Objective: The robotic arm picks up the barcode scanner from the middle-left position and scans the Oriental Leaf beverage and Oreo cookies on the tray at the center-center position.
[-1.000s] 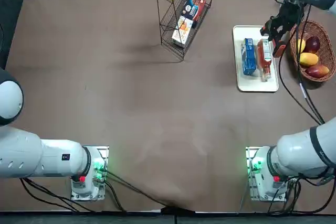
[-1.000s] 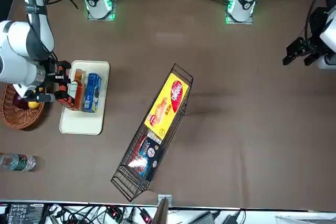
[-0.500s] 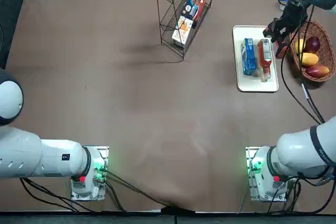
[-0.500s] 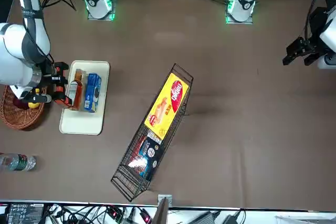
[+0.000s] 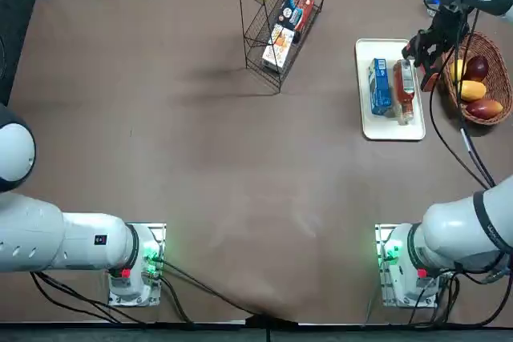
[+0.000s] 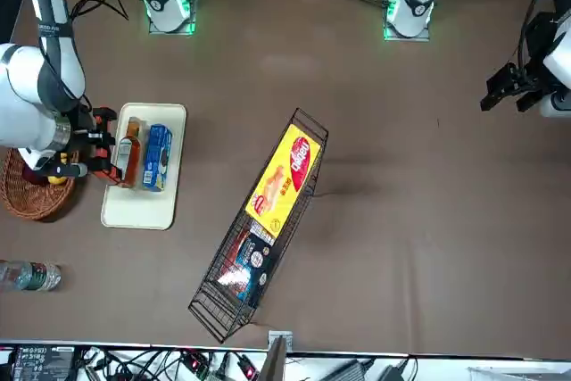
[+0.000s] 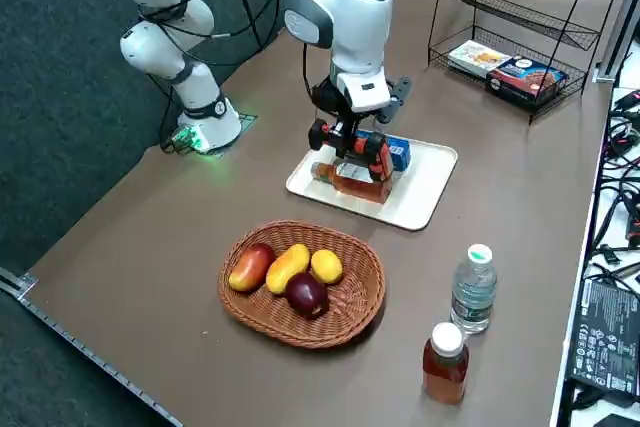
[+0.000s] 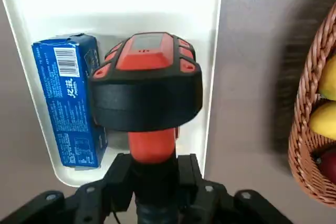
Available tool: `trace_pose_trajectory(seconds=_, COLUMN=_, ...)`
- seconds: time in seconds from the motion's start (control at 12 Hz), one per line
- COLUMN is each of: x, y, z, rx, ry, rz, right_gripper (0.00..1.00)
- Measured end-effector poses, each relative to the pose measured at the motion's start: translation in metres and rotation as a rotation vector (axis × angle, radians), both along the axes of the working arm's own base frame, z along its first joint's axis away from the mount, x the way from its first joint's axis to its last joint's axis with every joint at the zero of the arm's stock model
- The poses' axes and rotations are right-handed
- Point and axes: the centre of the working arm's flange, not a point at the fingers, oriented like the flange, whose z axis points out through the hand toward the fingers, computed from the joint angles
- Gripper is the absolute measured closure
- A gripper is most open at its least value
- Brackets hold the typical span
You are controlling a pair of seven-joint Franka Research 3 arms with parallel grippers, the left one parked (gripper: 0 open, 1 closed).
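My right gripper (image 8: 152, 163) is shut on the orange handle of the barcode scanner (image 8: 147, 90). The scanner's black and orange head hangs over the white tray (image 8: 121, 3). The blue Oreo cookies pack (image 8: 68, 100) lies flat on the tray beside it, and the scanner hides the beverage here. From overhead, the gripper (image 5: 425, 55) and scanner (image 5: 430, 78) hover at the tray's (image 5: 390, 130) right edge. Just beside them lies the amber Oriental Leaf beverage (image 5: 403, 90), with the Oreo pack (image 5: 379, 86) to its left. From the side, the scanner (image 7: 352, 145) is a little above the bottle (image 7: 350, 182).
A wicker basket (image 5: 498, 78) of fruit sits right beside the tray, close to the gripper. A tilted wire rack (image 5: 280, 30) with snack boxes stands at the far middle. A clear water bottle (image 7: 473, 287) and a small amber bottle (image 7: 445, 362) stand beyond the basket.
The gripper with the scanner has drifted slightly away from the tray's middle toward the basket side. Bottle and blue pack have not moved.
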Motion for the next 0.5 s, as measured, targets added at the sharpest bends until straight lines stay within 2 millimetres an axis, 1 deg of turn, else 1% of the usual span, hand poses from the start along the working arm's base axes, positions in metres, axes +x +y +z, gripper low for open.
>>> trace_pose_trajectory(seconds=0.5, x=0.0005, y=0.0, z=-0.0047, rx=0.001, ry=0.003, rz=0.0, right_gripper=0.57)
